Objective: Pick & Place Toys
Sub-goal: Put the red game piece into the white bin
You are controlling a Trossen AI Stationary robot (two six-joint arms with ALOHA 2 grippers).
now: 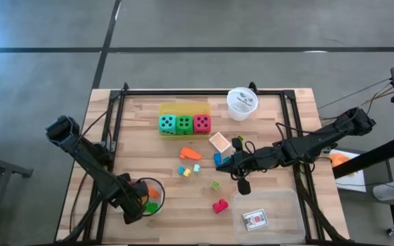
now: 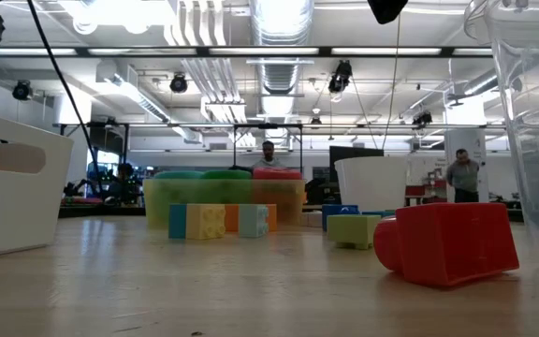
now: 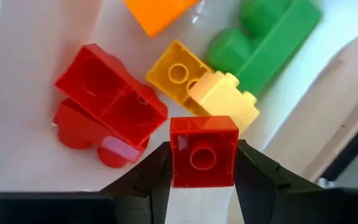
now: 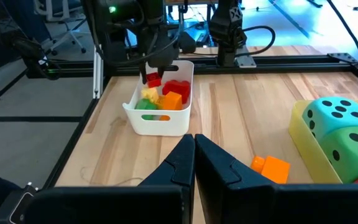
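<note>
White tray (image 1: 157, 205) mostly hidden under left hand (image 1: 137, 202); card (image 1: 255, 219) face unreadable.

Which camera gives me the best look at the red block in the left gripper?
The left wrist view: the small red block fills the frame between the left gripper fingers, above the white bin. The right wrist view shows it small and distant. The high view hides it under the arm; the low view misses it.

bare wood (image 1: 163, 160) left of scattered blocks (image 1: 190, 160), dice (image 1: 184, 124) crowd yellow tray, centre cluttered
</note>
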